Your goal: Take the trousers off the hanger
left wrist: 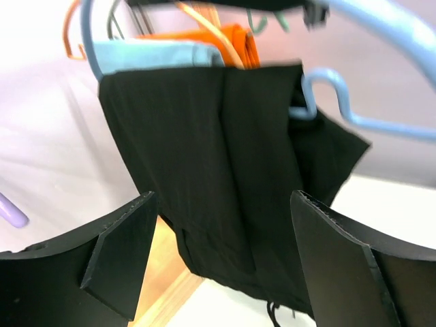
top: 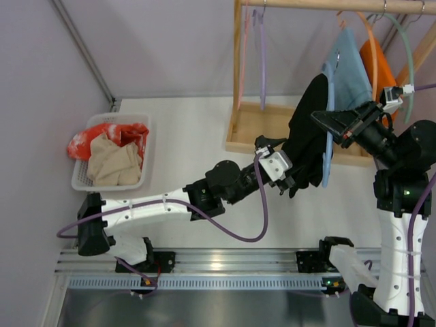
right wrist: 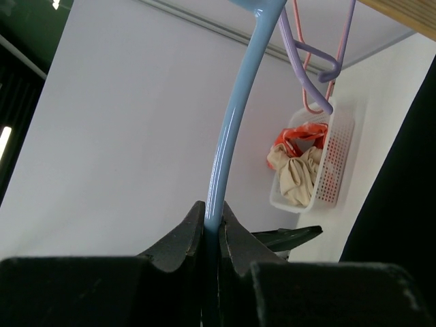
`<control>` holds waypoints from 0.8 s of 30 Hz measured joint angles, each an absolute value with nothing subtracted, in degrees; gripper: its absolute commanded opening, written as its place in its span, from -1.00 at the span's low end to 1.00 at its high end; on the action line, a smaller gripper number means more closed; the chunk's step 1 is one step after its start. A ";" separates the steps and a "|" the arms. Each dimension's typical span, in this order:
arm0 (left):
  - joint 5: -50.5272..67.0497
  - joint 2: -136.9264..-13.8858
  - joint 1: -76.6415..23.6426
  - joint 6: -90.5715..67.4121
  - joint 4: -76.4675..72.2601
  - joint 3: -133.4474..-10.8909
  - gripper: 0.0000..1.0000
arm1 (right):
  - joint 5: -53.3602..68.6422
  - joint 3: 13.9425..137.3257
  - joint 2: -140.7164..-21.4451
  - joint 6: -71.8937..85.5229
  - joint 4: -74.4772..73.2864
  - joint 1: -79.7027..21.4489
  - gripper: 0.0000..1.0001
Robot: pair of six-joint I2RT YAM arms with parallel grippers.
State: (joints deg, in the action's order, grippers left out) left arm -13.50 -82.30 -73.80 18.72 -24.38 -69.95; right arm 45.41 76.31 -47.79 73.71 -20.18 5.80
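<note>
Top view: white table (top: 191,136), wooden rack (top: 252,133) at 1 o'clock. Black trousers (top: 310,129) at 3 o'clock from centre, draped over the blue hanger (top: 328,146), hanging over the rack's base. Basket (top: 148,157) of cloths at 9 o'clock, well apart. Right gripper (right wrist: 211,214) comes in from 3 o'clock, clamped tight on the hanger's rod. Left gripper (left wrist: 223,204) at the trousers' 7 o'clock, jaws wide apart, lower part of the cloth hanging between them; can't tell if the pads touch it.

Bright even light; trousers (left wrist: 204,170) slightly blurred in left wrist view
</note>
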 measured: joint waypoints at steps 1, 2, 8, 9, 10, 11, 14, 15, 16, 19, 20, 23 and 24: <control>-13.74 -82.41 -73.84 18.48 -24.60 -70.50 0.69 | 45.45 76.29 -47.77 73.87 -19.94 5.80 -1.00; -14.02 -82.50 -73.89 18.17 -25.06 -71.11 0.70 | 45.50 76.29 -47.72 74.02 -19.70 5.80 -1.00; -14.57 -83.70 -73.97 16.82 -26.85 -74.17 0.69 | 45.54 75.92 -47.20 74.56 -17.89 5.80 -1.00; -14.61 -83.99 -74.00 16.60 -27.00 -74.54 0.69 | 45.56 75.68 -46.98 74.63 -17.52 5.80 -1.00; -14.63 -84.29 -74.08 16.45 -26.98 -74.91 0.69 | 45.58 75.53 -46.87 74.76 -17.17 5.80 -1.00; -14.66 -84.60 -74.17 16.40 -27.00 -75.18 0.69 | 45.60 75.40 -46.76 74.89 -16.82 5.80 -1.00; -14.68 -85.76 -74.48 16.40 -27.03 -76.03 0.68 | 45.69 75.37 -46.76 75.31 -15.88 5.80 -1.00; -14.68 -86.08 -74.56 16.40 -27.03 -76.12 0.68 | 45.71 75.37 -46.76 75.48 -15.66 5.80 -1.00; -14.66 -86.35 -74.59 16.40 -27.03 -76.12 0.69 | 45.76 75.37 -46.76 75.59 -15.53 5.80 -1.00; -15.11 -87.59 -74.63 16.43 -27.00 -76.62 0.68 | 45.82 75.40 -46.76 75.88 -15.42 5.80 -1.00; -15.81 -88.12 -74.65 16.45 -27.03 -76.97 0.66 | 45.95 75.40 -46.76 76.07 -15.42 5.80 -1.00; -18.17 -89.82 -74.61 16.64 -27.03 -77.93 0.58 | 46.59 75.40 -46.76 76.27 -15.40 5.80 -1.00; -18.85 -90.28 -74.46 16.67 -27.03 -78.02 0.55 | 46.74 75.40 -46.76 76.29 -15.40 5.80 -1.00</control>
State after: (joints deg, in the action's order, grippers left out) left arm -18.85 -90.28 -74.46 16.67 -27.03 -78.02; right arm 46.74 75.40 -46.76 76.29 -15.40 5.80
